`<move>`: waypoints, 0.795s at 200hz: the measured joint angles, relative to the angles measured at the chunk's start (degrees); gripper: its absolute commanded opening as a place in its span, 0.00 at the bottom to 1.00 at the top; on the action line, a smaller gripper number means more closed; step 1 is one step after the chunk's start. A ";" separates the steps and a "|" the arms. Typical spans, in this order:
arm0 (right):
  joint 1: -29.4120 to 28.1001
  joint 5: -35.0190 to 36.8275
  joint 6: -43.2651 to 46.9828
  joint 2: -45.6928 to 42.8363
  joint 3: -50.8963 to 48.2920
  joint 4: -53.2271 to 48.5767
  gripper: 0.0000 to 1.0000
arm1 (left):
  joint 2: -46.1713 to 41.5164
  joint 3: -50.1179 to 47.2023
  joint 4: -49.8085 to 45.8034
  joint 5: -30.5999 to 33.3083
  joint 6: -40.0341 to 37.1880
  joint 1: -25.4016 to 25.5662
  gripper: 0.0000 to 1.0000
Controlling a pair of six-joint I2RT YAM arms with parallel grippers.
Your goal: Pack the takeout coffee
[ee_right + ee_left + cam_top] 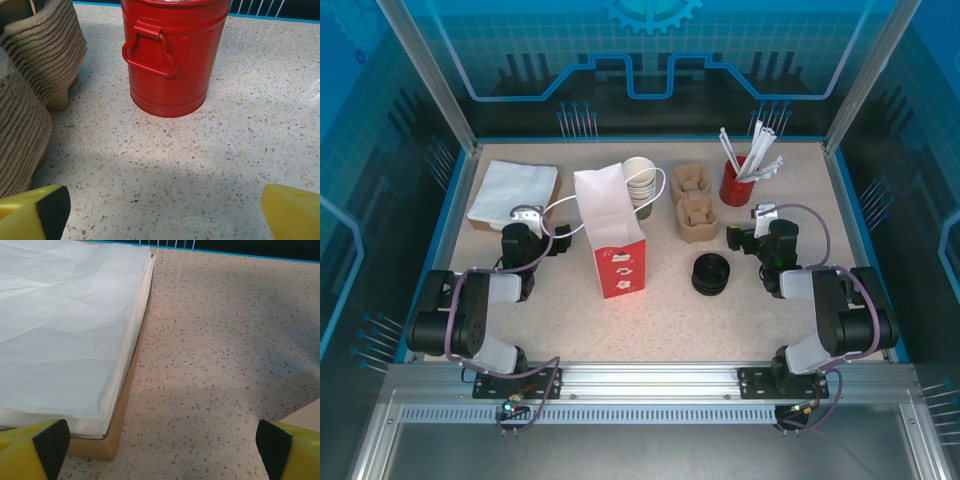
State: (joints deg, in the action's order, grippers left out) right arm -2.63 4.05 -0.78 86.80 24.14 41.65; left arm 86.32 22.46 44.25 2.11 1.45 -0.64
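My left claw (160,452) stands wide apart and empty over the speckled table (225,340), just right of the white paper napkin stack (60,325). My right claw (160,212) is equally spread and empty, near the red metal bucket (172,55), with brown pulp cup carriers (45,45) on its left. Where the lidded cream-and-green paper coffee cup sits, I cannot tell.

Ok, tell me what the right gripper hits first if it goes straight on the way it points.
Most likely the red metal bucket with a side handle, which stands dead ahead of the open right gripper; bare speckled table lies between. Depth is hard to judge.
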 measured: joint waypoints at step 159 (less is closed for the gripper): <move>0.00 3.91 -8.76 -35.43 6.64 -38.45 1.00 | -45.38 3.54 -48.28 15.47 14.67 -0.61 0.99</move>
State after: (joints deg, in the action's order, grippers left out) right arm -2.63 7.97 -9.54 51.37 30.79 3.20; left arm 40.95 26.00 -4.03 17.58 16.12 -1.26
